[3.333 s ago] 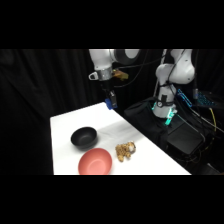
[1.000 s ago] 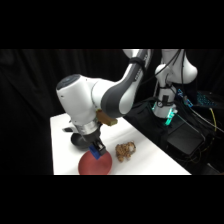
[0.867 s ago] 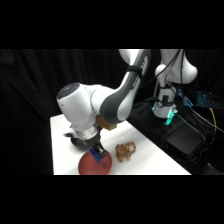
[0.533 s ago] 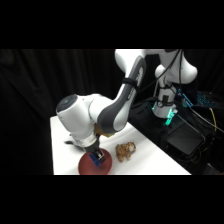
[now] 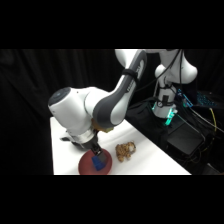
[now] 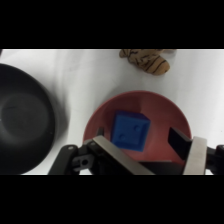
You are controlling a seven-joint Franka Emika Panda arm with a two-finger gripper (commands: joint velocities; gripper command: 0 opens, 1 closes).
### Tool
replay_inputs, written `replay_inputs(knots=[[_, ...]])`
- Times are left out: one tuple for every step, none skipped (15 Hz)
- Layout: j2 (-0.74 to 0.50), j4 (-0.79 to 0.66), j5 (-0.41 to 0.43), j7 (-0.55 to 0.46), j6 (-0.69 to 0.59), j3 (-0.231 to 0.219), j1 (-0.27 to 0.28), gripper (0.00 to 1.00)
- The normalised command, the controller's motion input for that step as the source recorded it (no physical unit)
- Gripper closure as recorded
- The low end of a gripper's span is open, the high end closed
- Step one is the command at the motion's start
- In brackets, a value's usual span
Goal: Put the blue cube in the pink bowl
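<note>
Side view: arm (image 5: 100, 107) reaches from the base at 2 o'clock across the table (image 5: 65, 150), big white joint housing over the table's left part. Gripper (image 5: 96, 154) comes down over the pink bowl (image 5: 86, 166) at the table's 6 o'clock edge. Blue cube (image 5: 98, 163) sits inside the bowl, right under the fingertips. Can't tell here if the fingers touch it. Tan striped object (image 5: 125, 151) lies on the table at 3 o'clock of the bowl, near but apart from it. Black bowl is hidden behind the arm in this view.

Wrist view: pink bowl (image 6: 160, 112) centre-right, cube (image 6: 130, 131) resting on its floor, left of the bowl's centre, slightly rotated. Jaws are apart: one finger (image 6: 122, 157) runs just below the cube at 6 o'clock, the other finger (image 6: 192, 155) stands well off at 3 o'clock with bare bowl floor between it and the cube. Not clamped on the cube. Black bowl (image 6: 25, 122) at 9 o'clock of the pink bowl, just beside it, a strip of white table (image 6: 75, 75) between the rims. Tan object (image 6: 147, 59) at 12 o'clock of the pink bowl, on the table, apart from the rim.
</note>
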Motion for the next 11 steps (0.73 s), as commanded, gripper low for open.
replay_inputs(knots=[[-0.45,-0.13,-0.004,-0.10,-0.30,0.003,0.020,0.00],[-0.45,-0.13,-0.017,-0.09,-0.31,-0.003,0.026,0.00],[-0.45,-0.12,-0.021,-0.08,-0.30,-0.005,0.026,0.00],[-0.43,-0.11,-0.021,-0.08,-0.29,-0.006,0.023,0.00],[-0.40,-0.08,-0.018,-0.06,-0.28,-0.007,0.024,0.00],[-0.38,-0.06,-0.020,-0.05,-0.27,-0.007,0.025,0.00],[-0.36,-0.05,-0.031,-0.07,-0.25,-0.003,0.027,0.00],[-0.32,-0.02,-0.042,-0.02,-0.26,-0.011,0.041,0.00],[-0.27,0.02,-0.041,-0.02,-0.27,-0.008,0.040,0.00],[-0.23,0.04,-0.054,-0.04,-0.26,-0.005,0.038,0.00],[-0.20,0.05,-0.097,-0.10,-0.24,0.006,0.051,0.00]])
